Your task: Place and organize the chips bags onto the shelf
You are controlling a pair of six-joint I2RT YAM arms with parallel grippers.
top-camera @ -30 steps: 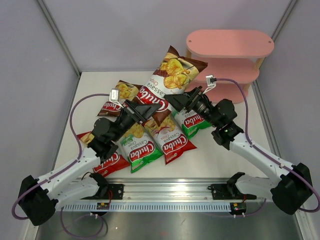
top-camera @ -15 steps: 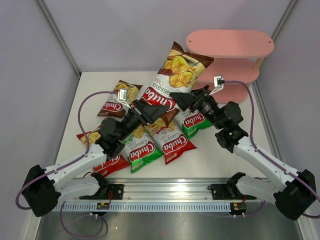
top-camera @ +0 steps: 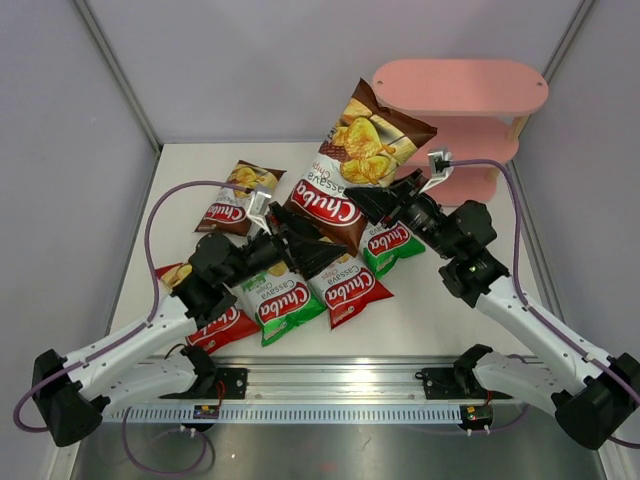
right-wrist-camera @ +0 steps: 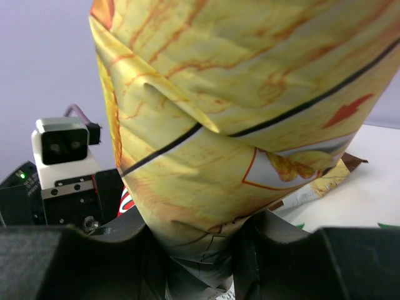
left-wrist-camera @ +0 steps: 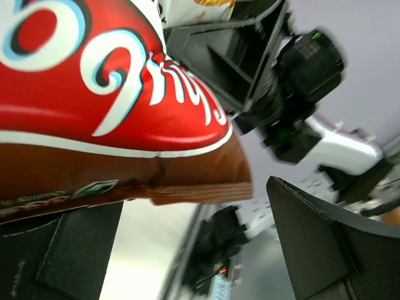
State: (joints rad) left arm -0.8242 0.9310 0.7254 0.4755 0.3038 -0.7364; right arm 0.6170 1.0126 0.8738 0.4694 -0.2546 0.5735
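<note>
One brown bag (top-camera: pixel 352 168) aloft, pinched by right end effector (top-camera: pixel 378 200); five more bags (top-camera: pixel 281 301) on table (top-camera: pixel 425 322); left end effector (top-camera: pixel 312 252) wide

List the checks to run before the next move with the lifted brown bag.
1. right gripper shut on the lifted brown bag: ok.
2. left gripper open: ok.
3. lifted brown bag raised off the other bags: ok.
4. top shelf board bare: ok.
5. lower boards free: cannot tell, mostly hidden.
</note>
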